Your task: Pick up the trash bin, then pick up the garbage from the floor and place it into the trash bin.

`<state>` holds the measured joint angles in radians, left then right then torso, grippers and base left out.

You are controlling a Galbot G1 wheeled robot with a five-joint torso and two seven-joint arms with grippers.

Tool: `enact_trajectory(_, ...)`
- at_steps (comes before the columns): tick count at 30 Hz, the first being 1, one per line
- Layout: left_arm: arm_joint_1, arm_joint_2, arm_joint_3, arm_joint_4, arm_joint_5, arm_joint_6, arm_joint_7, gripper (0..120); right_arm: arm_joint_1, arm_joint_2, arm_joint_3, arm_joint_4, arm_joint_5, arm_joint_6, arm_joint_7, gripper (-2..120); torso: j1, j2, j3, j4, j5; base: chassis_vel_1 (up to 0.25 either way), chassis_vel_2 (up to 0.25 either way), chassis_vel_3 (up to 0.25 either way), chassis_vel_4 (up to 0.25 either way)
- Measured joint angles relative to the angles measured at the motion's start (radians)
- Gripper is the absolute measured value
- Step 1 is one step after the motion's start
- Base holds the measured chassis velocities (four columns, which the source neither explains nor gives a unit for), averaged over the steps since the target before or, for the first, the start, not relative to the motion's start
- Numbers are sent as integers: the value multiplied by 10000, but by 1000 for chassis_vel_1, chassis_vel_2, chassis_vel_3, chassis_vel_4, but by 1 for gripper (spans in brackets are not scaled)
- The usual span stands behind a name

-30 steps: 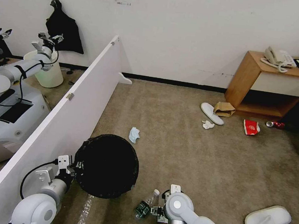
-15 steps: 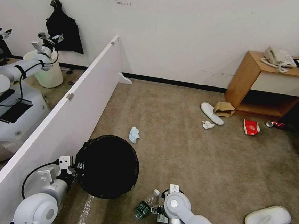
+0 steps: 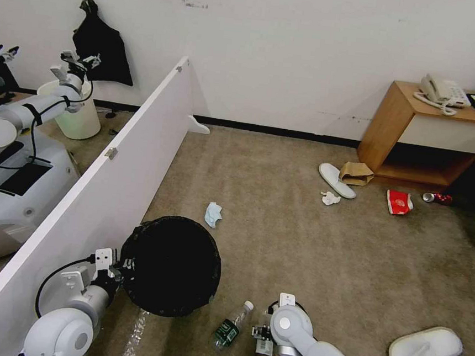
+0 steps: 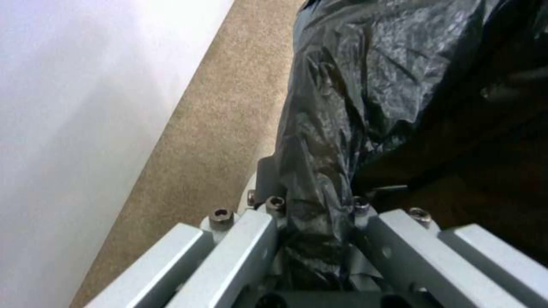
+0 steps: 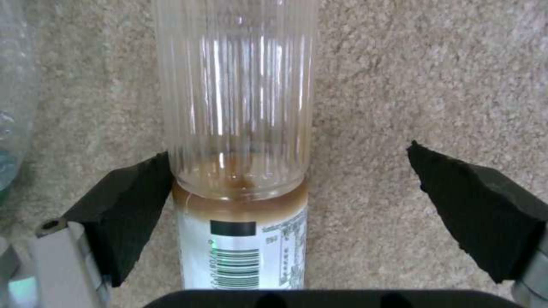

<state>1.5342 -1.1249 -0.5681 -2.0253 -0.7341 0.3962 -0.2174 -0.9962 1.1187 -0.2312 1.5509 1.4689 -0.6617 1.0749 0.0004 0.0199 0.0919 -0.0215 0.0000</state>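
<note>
Low over the carpet at the robot's right, the right hand (image 5: 291, 205) is spread wide around a bottle (image 5: 239, 128) lying on the floor, one black pad (image 5: 123, 211) touching the ribbed clear wall and the other pad well off to the far side, so nothing is gripped yet. The hand straddles the bottle across its width, at the seam between the clear part and the white barcode label, which looks like a sensible place to pinch a round body that could roll. A little brown liquid sits inside. In the head view this bottle (image 3: 263, 351) lies just beside a second bottle (image 3: 230, 327) with a green label, and the right hand (image 3: 263, 340) is low enough to close on the first alone. At the robot's left, the left hand (image 4: 317, 239) is clamped on the black bag folded over the rim of the bin (image 3: 170, 265), holding it up beside the white partition (image 3: 98, 188) with its mouth open toward the bottles, a short carry away. Farther out lie a blue tissue (image 3: 213, 213), a slipper (image 3: 337, 179), a paper bag (image 3: 356, 172), a white tissue (image 3: 330, 198), a red cup (image 3: 399, 202) and a can (image 3: 438, 198).
</note>
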Motion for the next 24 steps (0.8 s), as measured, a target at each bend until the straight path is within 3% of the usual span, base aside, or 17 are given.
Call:
enact_trajectory(16, 156, -9, -69, -84, 79, -133, 40, 2, 44, 121, -208, -40, -123, 17, -35, 98, 0, 0, 0, 1, 0, 0, 0, 0, 0)
enact_trajectory(24, 164, 5, -53, -114, 117, -152, 55, 2, 41, 28, -281, 45, -142, -1, -46, 64, 0, 0, 0, 1, 0, 0, 0, 0, 0)
